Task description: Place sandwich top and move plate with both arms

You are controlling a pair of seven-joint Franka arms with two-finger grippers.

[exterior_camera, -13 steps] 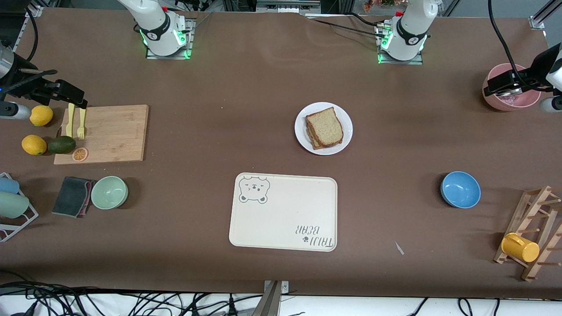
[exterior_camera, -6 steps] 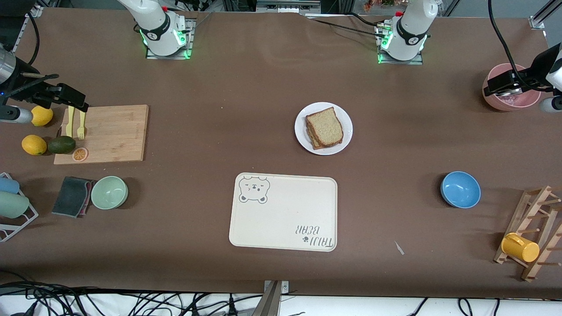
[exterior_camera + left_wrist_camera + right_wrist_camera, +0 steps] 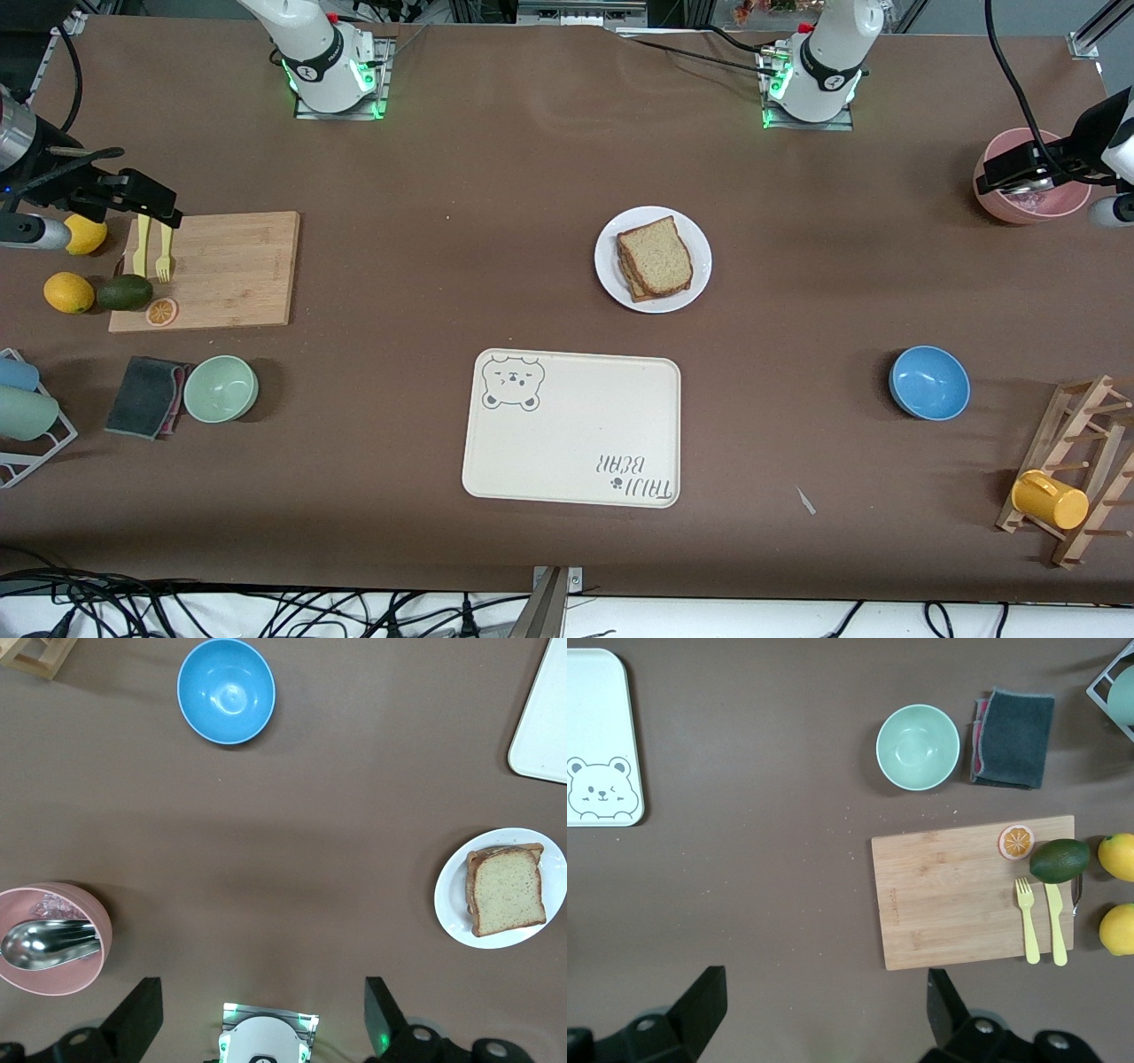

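At the right arm's end of the desk, the right gripper (image 3: 151, 206) hangs with its fingers spread wide and nothing between them, over the corner of a wooden cutting board (image 3: 221, 266). On that board lie a yellow fork (image 3: 164, 252) and a yellow knife (image 3: 142, 244), with an orange slice (image 3: 161, 311) at its edge. An avocado (image 3: 124, 291) lies on the board's edge, and two lemons (image 3: 69, 292) sit just beside the board. Closer to the front edge are a green bowl (image 3: 221, 388) and a folded dark cloth (image 3: 146, 395) beside it.

Near the front edge, about midway along, lies a cream tray (image 3: 576, 443) with a bear drawn in one corner. Farther from the front camera than the tray, and apart from it, stands the white plate (image 3: 695, 239), small, round and plain. On it rests the bread slice (image 3: 656, 255), light brown and speckled with a darker crust, lying flat on top of other bread so the stack reads as a closed sandwich.

Toward the left arm's end sits a blue bowl (image 3: 929, 382), and near the front corner a wooden rack (image 3: 1076, 461) holding a yellow mug (image 3: 1050, 500). The left gripper (image 3: 1019, 173) hangs spread apart and empty over a pink bowl (image 3: 1059, 206), which holds a metal spoon (image 3: 49, 939).

The desk (image 3: 443, 177) is covered in plain brown; cables trail along its front edge.
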